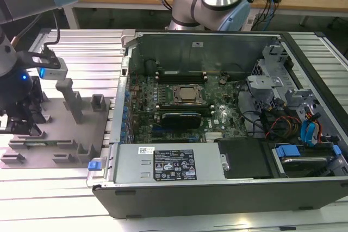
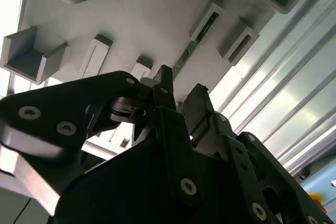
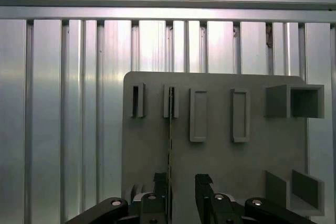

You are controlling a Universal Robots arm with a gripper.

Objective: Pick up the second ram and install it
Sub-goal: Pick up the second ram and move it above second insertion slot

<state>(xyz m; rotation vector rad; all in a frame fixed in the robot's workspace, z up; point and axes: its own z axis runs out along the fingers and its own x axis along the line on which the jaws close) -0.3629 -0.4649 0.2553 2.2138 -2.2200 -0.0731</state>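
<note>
Your jaws are open; second ram (image 3: 170, 129) stands edge-on in grey tray (image 3: 220, 161), in the gap, close to one jaw.

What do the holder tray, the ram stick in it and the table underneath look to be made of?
The holder tray looks like plastic: matte, uniform grey, no glare, moulded slots. The second ram seems to be green circuit board, seen edge-on as a thin strip. The table is likely aluminium: bright ribbed profiles with strong reflections.
</note>
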